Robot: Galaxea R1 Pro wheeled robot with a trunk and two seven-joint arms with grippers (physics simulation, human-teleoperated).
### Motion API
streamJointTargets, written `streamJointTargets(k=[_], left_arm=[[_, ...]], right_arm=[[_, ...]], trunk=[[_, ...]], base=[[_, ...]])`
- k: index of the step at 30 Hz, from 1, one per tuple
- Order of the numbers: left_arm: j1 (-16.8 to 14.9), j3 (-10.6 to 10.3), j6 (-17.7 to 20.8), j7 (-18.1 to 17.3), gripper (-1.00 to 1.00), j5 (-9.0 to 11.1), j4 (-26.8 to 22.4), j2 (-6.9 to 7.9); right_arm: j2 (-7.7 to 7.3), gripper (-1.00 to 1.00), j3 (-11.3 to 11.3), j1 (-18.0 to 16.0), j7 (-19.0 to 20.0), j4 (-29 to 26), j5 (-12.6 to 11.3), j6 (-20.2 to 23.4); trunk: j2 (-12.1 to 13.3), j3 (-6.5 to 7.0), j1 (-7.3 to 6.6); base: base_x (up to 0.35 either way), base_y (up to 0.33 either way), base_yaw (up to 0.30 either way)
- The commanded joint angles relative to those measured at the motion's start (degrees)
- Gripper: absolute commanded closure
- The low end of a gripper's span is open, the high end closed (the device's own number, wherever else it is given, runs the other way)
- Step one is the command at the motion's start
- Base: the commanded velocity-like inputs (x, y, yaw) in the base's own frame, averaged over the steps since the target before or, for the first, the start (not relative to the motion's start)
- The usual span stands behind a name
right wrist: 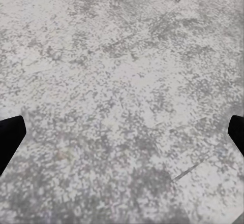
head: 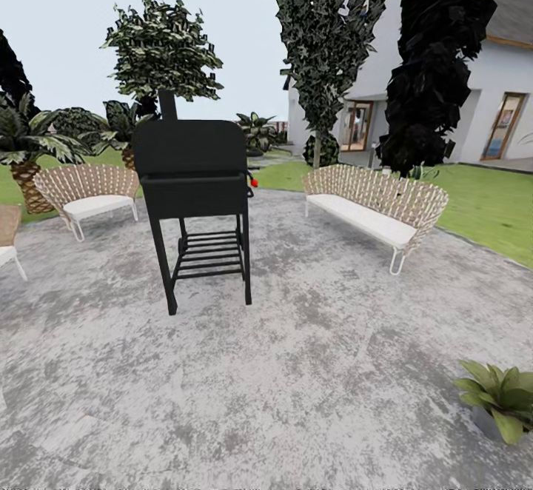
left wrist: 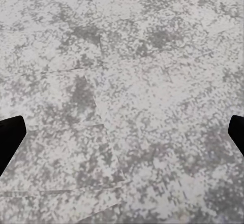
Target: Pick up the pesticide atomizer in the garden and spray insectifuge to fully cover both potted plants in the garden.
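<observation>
I stand on the grey mottled stone patio [head: 311,371] of the garden. One potted plant [head: 503,397], broad-leaved in a small pale grey pot, sits on the stone at the lower right of the head view. The pesticide atomizer is out of view. In the left wrist view my left gripper [left wrist: 122,137] hangs open over bare stone, its dark fingertips [left wrist: 9,140] wide apart at the frame's edges. My right gripper [right wrist: 122,137] is likewise open above the patio, with nothing between its fingertips [right wrist: 9,137].
A black grill [head: 196,194] with a red knob [head: 254,182] stands ahead in mid-patio. A wicker bench [head: 377,209] is to the right and wicker chairs [head: 89,194] to the left. Lawn [head: 488,209], palms, tall dark trees and a white house lie beyond.
</observation>
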Motion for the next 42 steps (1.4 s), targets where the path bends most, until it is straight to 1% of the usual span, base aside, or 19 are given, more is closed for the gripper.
streamJointTargets(k=[1, 7, 10, 11, 12, 15, 21, 25, 42], left_arm=[[0.0, 0.0, -0.2, 0.0, -1.0, -0.2, 0.0, 0.05], [-0.5, -0.1, -0.2, 0.0, -1.0, -0.2, -0.2, 0.11], [-0.9, -0.3, -0.1, -0.1, -1.0, -0.2, -0.7, -0.09], [-1.5, -0.4, -0.1, -0.1, -1.0, -0.2, -0.8, -0.21], [-3.7, -0.4, 0.1, -0.1, -1.0, -0.2, -0.5, -0.16], [-5.4, -0.5, 0.0, 0.0, -1.0, -0.1, 0.1, 0.02], [-5.4, -0.2, -0.1, 0.1, -1.0, -0.1, 2.7, 0.17], [-5.4, -0.2, -0.2, 0.1, -1.0, -0.1, 3.1, 1.22], [-5.5, -0.2, -0.2, 0.1, -1.0, -0.1, 3.1, 1.27]], right_arm=[[-0.01, -1.0, 0.0, 0.0, 0.0, 0.0, 0.1, -0.2], [-0.01, -1.0, 0.0, 0.0, -0.1, 0.0, 0.1, -0.2], [-0.05, -1.0, 0.0, 0.0, 0.0, 0.0, 0.1, -0.2], [-0.04, -1.0, 0.0, 0.0, 0.0, -0.1, 0.1, -0.2], [-0.04, -1.0, 0.0, 0.0, 0.0, -0.1, 0.1, -0.2], [-0.03, -1.0, 0.0, 0.0, 0.0, -0.1, 0.1, -0.2], [-0.01, -1.0, 0.0, 0.0, 0.0, -0.1, 0.1, -0.2], [-0.01, -1.0, 0.0, 0.0, 0.0, 0.0, 0.2, -0.2], [-0.01, -1.0, 0.0, 0.0, 0.0, 0.0, 0.1, -0.2]], trunk=[[-0.4, -0.31, 0.22], [-2.8, -1.63, 1.54], [-4.1, -2.18, 2.2], [-4.5, -2.36, 2.42], [-4.9, -2.54, 2.63], [-6.1, -3.08, 3.29], [-8.5, -4.39, 4.61], [-10.1, -5.45, 5.49], [-16.9, -10.04, 9.22]], base=[[0.0, 0.0, -0.002], [0.0, 0.0, 0.0], [0.0, 0.0, 0.0], [0.0, 0.0, 0.0], [0.0, 0.0, 0.0], [0.0, 0.0, 0.0], [0.0, 0.0, 0.0], [0.0, 0.0, 0.0], [0.0, 0.0, 0.0]])
